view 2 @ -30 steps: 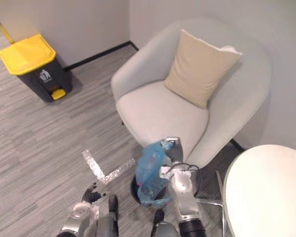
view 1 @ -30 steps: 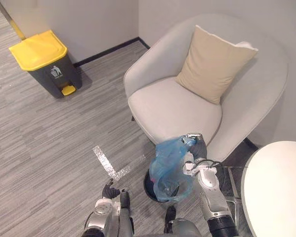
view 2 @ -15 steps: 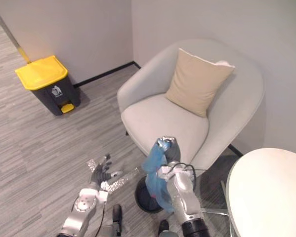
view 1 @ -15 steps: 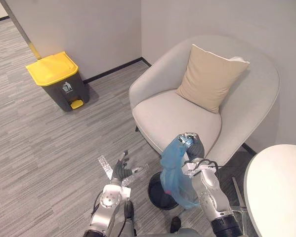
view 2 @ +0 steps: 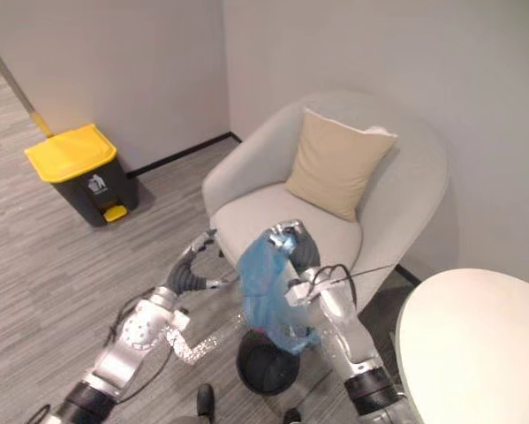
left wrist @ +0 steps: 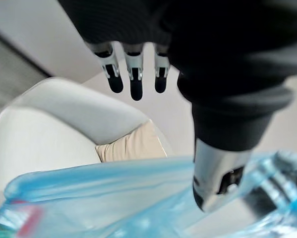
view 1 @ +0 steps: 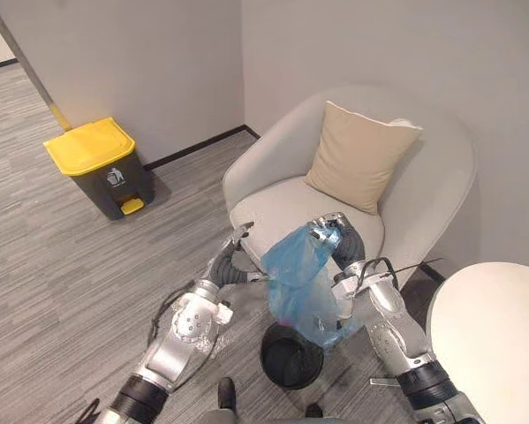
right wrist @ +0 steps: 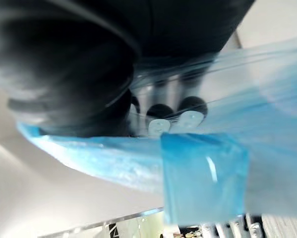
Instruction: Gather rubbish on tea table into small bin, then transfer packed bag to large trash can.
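The bag (view 1: 301, 269) hangs above the small bin (view 1: 290, 356), before the armchair (view 1: 277, 201).

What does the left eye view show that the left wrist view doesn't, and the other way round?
Left eye view adds the yellow-lidded trash can by the wall, the small black bin below the blue bag, the white table, and the right hand clutching the bag's top. Left wrist view adds a close look at the left hand, fingers straight, thumb near the plastic. Shared: that bag, the armchair and cushion.
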Robot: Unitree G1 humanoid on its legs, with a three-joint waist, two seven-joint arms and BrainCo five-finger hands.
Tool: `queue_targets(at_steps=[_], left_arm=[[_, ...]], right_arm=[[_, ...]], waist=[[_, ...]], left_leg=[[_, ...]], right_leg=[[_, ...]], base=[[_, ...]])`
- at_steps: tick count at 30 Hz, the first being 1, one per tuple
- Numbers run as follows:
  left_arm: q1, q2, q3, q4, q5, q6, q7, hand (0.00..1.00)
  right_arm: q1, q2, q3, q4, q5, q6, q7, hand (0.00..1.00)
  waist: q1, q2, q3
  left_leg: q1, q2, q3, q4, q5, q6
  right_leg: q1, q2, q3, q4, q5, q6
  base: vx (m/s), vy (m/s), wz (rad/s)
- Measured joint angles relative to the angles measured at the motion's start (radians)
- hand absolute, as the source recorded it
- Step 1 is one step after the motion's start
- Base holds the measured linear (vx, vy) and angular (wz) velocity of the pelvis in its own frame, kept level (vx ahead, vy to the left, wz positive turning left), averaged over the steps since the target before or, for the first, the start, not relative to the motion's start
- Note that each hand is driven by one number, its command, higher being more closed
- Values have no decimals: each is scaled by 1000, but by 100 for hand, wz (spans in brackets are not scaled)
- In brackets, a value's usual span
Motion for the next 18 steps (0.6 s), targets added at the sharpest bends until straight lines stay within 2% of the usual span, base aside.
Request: queue_targets(at_steps=[8,18], left_arm=[[0,37,-22,4,53,-6,-30,0],[-24,35,-106,65,88,-22,-50,0]], right_arm=[[-53,-26,56,0,71,0,21,100],[-171,-45,133,-8,127,-1,29,100]], waist=[[-5,-4,-15],[-6,-9,-32]], left_leg=[[0,4,12,0,1,-2],[2,7,14,0,2,-3]], right_leg=[[2,5,12,-17,17,-1],[9,9,13,-31,27,-3]], base=[[-5,1,-5],[0,0,0]])
